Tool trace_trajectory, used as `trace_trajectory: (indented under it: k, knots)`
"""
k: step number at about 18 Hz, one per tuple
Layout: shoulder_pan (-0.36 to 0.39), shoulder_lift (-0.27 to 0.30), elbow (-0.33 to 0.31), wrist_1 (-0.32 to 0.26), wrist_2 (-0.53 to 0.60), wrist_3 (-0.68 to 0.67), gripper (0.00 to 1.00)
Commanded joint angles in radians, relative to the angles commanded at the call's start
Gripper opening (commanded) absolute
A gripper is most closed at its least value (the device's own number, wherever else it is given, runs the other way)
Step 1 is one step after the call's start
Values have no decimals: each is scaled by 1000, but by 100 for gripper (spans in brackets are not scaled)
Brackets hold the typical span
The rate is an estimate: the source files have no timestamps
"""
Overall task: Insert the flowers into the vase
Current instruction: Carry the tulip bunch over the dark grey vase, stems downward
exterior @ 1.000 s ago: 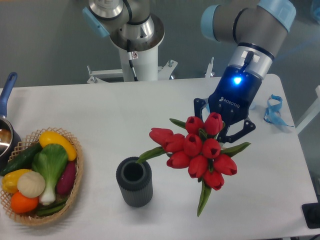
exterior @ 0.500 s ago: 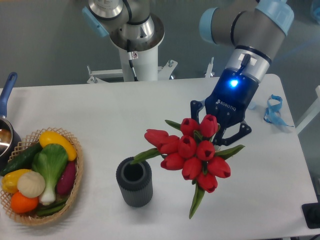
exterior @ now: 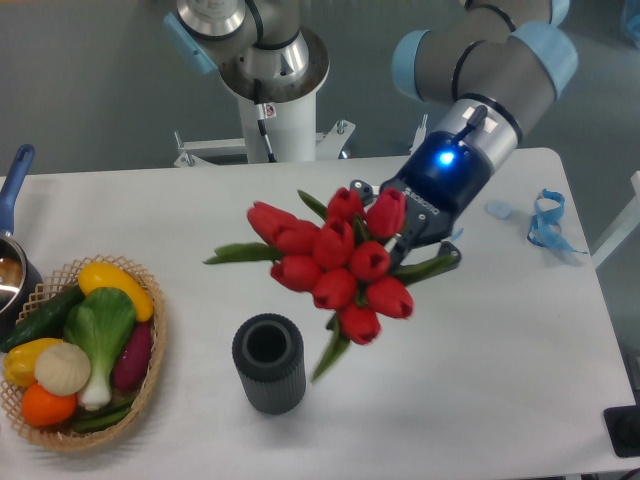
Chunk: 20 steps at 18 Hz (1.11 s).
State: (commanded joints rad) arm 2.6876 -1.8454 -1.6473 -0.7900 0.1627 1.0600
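The flowers (exterior: 333, 263), a bunch of red tulip buds with green leaves, hang in the air above the table, up and to the right of the vase. My gripper (exterior: 408, 236) is shut on the bunch from the right; the buds hide its fingertips and the stems. One leaf tip points down toward the table just right of the vase. The vase (exterior: 268, 363), dark grey and ribbed, stands upright on the white table with its round mouth open and empty.
A wicker basket (exterior: 150, 372) of vegetables sits at the left front. A pot with a blue handle (exterior: 14, 180) is at the far left edge. A blue ribbon (exterior: 548, 222) lies at the right. The robot base (exterior: 266, 90) stands behind the table.
My gripper has carried the flowers up and to the left, toward the vase. The bunch now sits higher and tilts more to the left. The vase has not moved.
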Motion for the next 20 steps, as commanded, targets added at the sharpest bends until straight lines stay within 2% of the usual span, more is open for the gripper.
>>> trace_trajectory:
  k: [5, 9, 20]
  knots:
    - [-52, 5, -18, 2, -3, 0, 28]
    - [-64, 0, -19, 3, -41, 3, 28]
    - [-97, -57, -15, 3, -46, 97, 28]
